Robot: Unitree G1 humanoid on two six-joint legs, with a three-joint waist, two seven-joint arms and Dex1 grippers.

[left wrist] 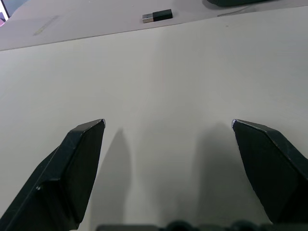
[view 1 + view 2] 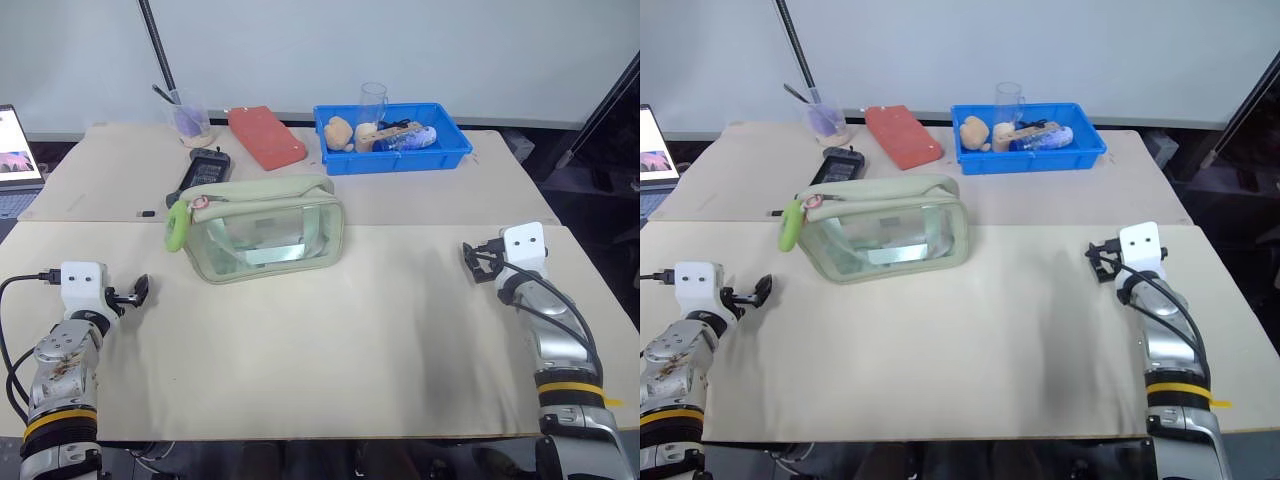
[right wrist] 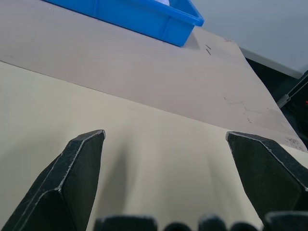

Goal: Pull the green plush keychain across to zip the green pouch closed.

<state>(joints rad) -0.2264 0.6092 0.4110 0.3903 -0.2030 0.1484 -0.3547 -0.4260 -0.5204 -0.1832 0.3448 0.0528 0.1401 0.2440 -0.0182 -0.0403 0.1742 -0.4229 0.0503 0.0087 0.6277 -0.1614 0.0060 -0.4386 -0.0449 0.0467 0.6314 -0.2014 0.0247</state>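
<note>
The green plush keychain point(image 2: 177, 226) hangs at one end of the green pouch point(image 2: 265, 231), the end that is nearer the left pincer point(image 2: 137, 293). It is a small fuzzy ring, and a pinkish spot sits where it joins the top of the pouch. The pouch stands upright on the table point(image 2: 330, 330), and you can see through its clear side.

The left pincer hovers low over the table, in front of the keychain and out to the side of it, and well apart from it. Its two black fingers point(image 1: 72, 168) are spread wide, with bare table between them. It holds nothing.

The right pincer point(image 2: 478, 262) is far off on the other side of the pouch, well apart from it. Its fingers point(image 3: 67, 183) are spread wide too, and it holds nothing.

Past the pouch, farther from both pincers, lies a black remote point(image 2: 204, 169). A small black stick point(image 1: 157, 16) lies on the table ahead of the left pincer. Farther back are a red block point(image 2: 266, 136), a clear cup point(image 2: 190, 117) and a blue bin point(image 2: 393, 140) with small things in it. The blue bin is ahead of the right pincer, near the far edge of the table.
</note>
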